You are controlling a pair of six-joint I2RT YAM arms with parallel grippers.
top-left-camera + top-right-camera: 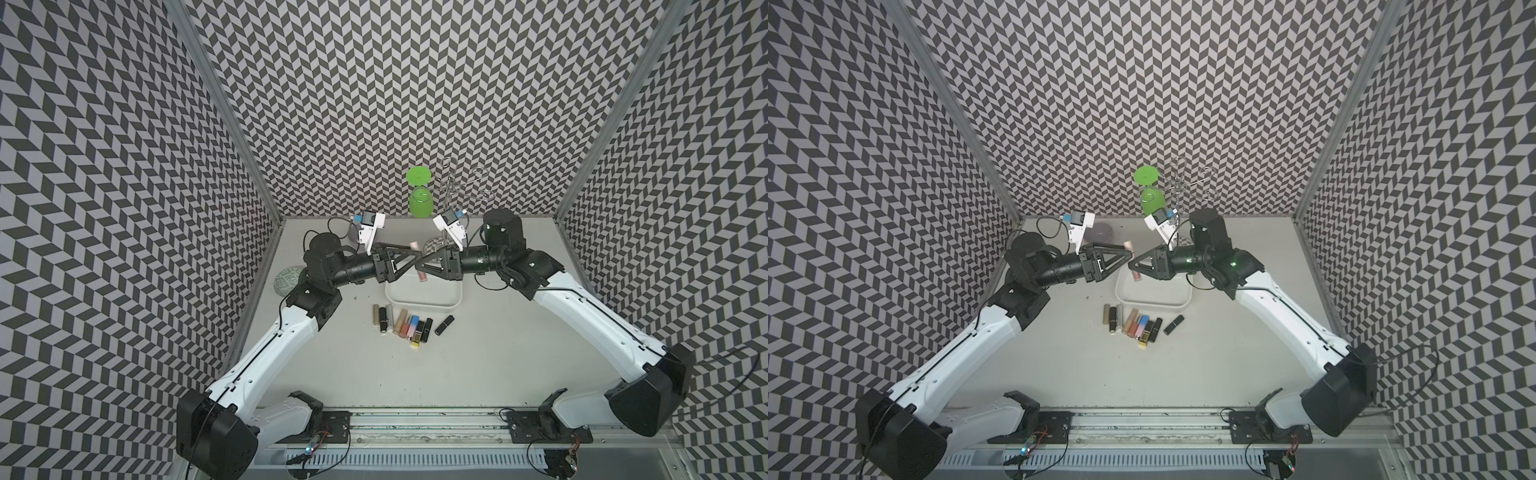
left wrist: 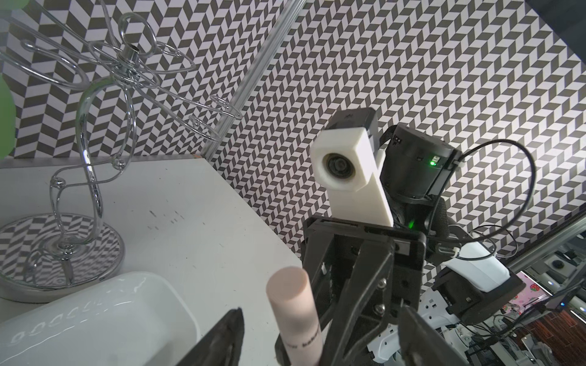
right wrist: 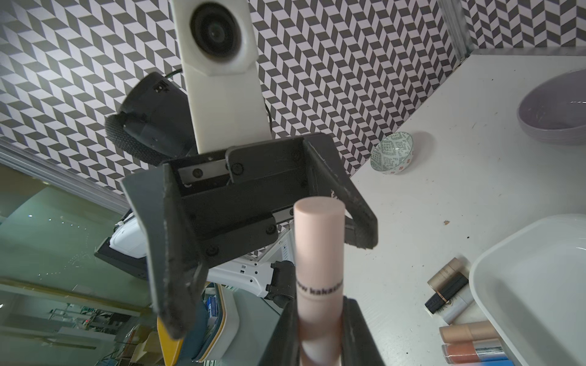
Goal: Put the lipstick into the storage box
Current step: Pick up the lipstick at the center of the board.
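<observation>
Both my arms bend inward, nose to nose over the storage box (image 1: pixel 424 306) — right gripper (image 3: pixel 320 320) clamped on the lipstick (image 3: pixel 318 240), left gripper (image 2: pixel 320 312) spread wide around its cap.

Left arm (image 1: pixel 274 357) and right arm (image 1: pixel 594 320): white shells, black joint housings. Left pincer (image 1: pixel 413 259) and right pincer (image 1: pixel 420 268) are black triangular frames, each topped by a white camera block (image 1: pixel 371 226). Black cables (image 2: pixel 533 171); green lights (image 2: pixel 432 163), probably indicators.

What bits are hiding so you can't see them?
Pink lipstick: middle, in both top views, behind the right gripper.
Storage box: far edge, in both top views, under that gripper.
Grey bowl: part, in the right wrist view, cut off by the picture's edge.
</observation>
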